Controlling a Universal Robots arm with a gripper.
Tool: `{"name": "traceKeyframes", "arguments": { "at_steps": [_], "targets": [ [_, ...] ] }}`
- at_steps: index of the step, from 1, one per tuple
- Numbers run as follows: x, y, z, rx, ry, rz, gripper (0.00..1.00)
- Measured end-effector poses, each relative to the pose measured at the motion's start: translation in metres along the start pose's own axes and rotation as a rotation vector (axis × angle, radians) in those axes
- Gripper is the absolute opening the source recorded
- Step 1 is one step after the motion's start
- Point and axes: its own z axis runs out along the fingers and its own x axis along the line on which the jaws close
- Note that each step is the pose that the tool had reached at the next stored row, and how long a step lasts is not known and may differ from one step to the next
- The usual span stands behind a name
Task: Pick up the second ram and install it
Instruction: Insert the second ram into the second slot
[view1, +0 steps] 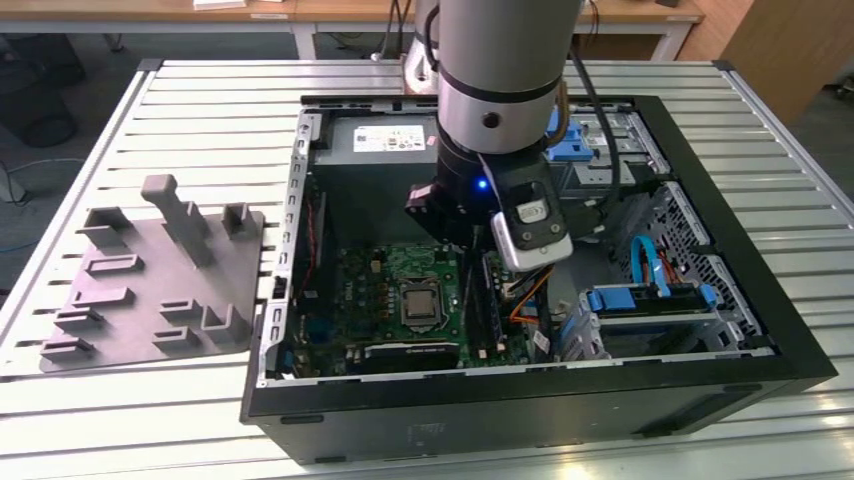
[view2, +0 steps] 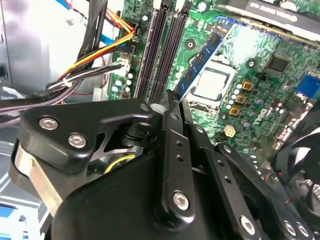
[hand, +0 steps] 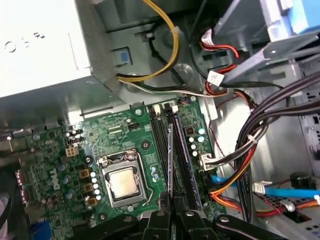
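The tool (view2: 174, 101) pinches the second ram (view2: 200, 55) near its middle, and the slim stick stands on edge inside the open computer case (view1: 534, 420). Just beyond, in the first wrist view, the stick runs in line with the long black memory slots (hand: 186, 150) beside the processor socket (hand: 122, 181); whether it touches them I cannot tell. Farther off, a grey fixture tray (view1: 147, 290) lies on the slatted bench (view1: 200, 100).

The power supply label (view1: 390, 138) bears print, seemingly illegible.

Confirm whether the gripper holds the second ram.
Yes, in the second wrist view the gripper is shut on the second ram.
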Motion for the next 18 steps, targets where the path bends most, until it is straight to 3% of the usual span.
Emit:
{"name": "traceKeyframes", "arguments": {
  "at_steps": [18],
  "targets": [
    [0.0, 0.0, 0.0002, 0.0082, -0.007, 0.2, 0.14]
  ]
}}
